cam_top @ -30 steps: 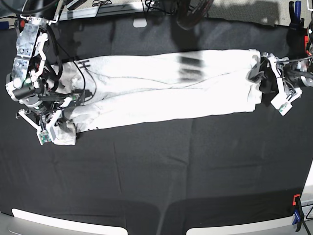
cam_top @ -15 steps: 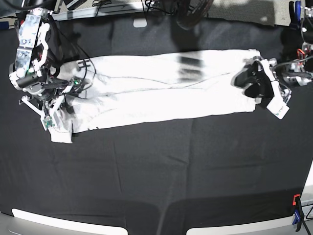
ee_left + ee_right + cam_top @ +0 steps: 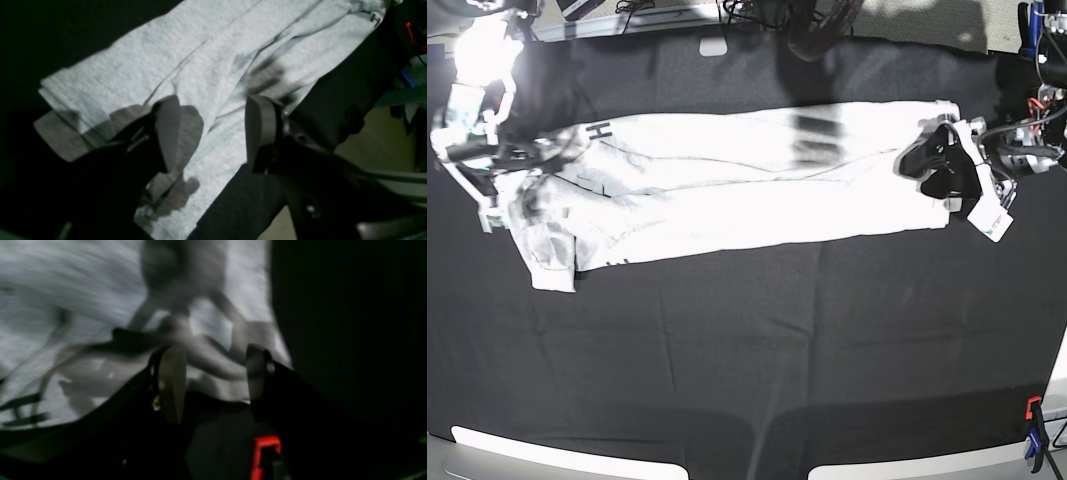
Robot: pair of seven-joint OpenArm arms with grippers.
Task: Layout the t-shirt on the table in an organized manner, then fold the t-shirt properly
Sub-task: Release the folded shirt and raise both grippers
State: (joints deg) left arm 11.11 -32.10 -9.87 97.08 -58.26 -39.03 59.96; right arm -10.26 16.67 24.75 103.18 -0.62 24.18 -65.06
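Observation:
The t-shirt (image 3: 727,190) lies as a long white strip across the black table (image 3: 747,350), with dark lettering (image 3: 817,135) near its far edge. A sleeve end (image 3: 552,265) sticks out at the left. My left gripper (image 3: 930,168) is open and empty over the shirt's right end. In the left wrist view (image 3: 213,130) its fingers (image 3: 166,133) stand apart above the cloth (image 3: 140,66). My right gripper (image 3: 499,185) is at the shirt's left end. In the blurred right wrist view (image 3: 213,380) it is open and empty, with the shirt (image 3: 83,306) beyond it.
An orange and blue clamp (image 3: 1034,440) sits at the front right edge and a blue clamp (image 3: 1027,25) at the far right. A small white object (image 3: 714,47) lies at the far edge. A red part (image 3: 265,453) shows under the right gripper.
My right arm has pulled away to the left, off the sleeve end, which now lies flat. My left gripper has moved a little further over the shirt's right end.

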